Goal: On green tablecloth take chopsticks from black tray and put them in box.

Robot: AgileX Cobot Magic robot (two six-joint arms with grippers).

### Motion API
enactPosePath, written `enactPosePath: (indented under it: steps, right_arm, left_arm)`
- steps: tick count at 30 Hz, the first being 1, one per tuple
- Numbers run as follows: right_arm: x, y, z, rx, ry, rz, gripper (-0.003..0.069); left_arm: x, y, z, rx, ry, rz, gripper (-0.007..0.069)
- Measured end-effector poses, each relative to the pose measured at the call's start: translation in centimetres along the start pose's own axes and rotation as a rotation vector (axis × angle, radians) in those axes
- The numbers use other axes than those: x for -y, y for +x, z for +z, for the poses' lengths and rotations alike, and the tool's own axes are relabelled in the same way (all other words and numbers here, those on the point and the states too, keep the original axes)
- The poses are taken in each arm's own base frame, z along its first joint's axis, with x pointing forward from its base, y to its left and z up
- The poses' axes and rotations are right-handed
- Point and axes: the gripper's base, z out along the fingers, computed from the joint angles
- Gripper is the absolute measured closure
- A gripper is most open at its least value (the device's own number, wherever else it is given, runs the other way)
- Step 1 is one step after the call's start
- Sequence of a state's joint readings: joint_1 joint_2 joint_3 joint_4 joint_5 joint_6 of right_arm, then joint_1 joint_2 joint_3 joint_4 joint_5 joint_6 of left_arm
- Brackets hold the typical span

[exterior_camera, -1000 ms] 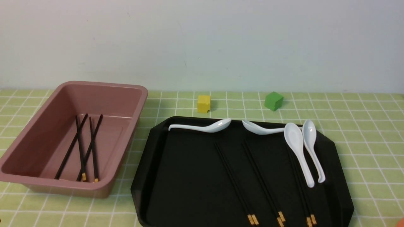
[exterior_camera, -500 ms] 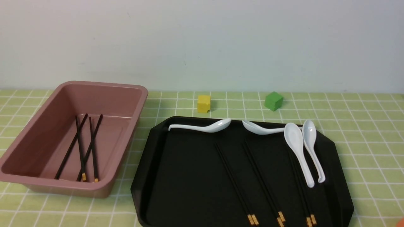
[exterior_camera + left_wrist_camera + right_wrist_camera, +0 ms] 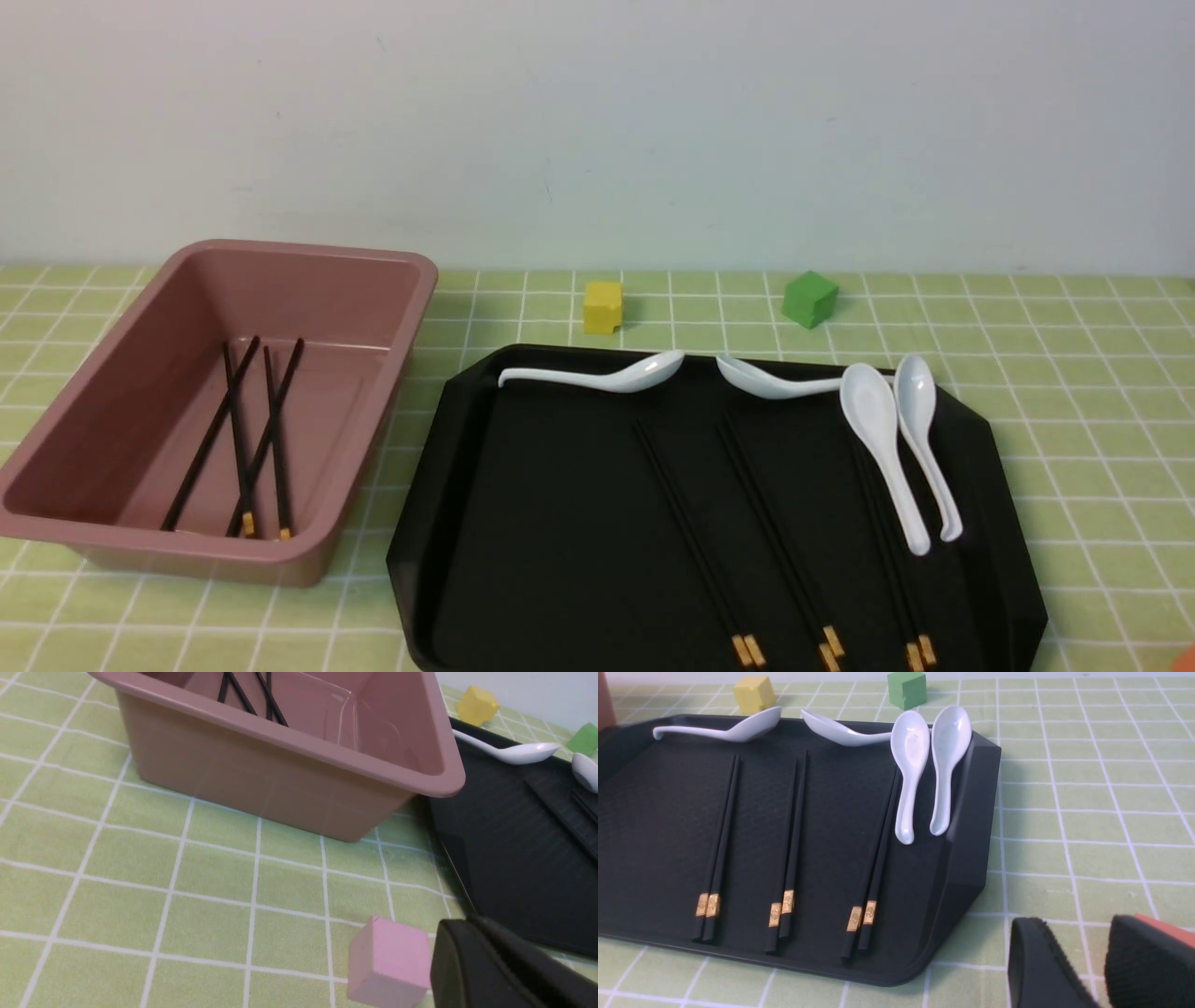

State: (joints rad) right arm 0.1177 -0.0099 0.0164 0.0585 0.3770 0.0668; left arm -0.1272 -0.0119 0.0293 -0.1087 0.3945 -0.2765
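White spoons (image 3: 882,448); yellow cube (image 3: 602,307); green cube (image 3: 808,299)

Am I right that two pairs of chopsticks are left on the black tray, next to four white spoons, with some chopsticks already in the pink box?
Not quite: three pairs of chopsticks remain on the black tray, as the right wrist view shows plainly. The rest holds: four white spoons lie there, and chopsticks already lie in the pink box.

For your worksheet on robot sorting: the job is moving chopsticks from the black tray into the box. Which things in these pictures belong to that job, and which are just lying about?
Belongs to the job:
chopsticks
black tray
box
green tablecloth

Just lying about:
white spoons
yellow cube
green cube
pink cube
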Motion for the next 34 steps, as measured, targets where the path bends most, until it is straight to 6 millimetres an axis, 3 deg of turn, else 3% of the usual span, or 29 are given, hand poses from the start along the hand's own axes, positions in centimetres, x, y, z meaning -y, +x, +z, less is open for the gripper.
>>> enactPosePath:
  steps: [34]
  right_arm:
    - [0.0, 0.0, 0.0, 0.0, 0.0, 0.0, 0.0419]
  left_arm:
    - [0.01, -0.02, 0.0, 0.002, 0.001, -0.001, 0.0594]
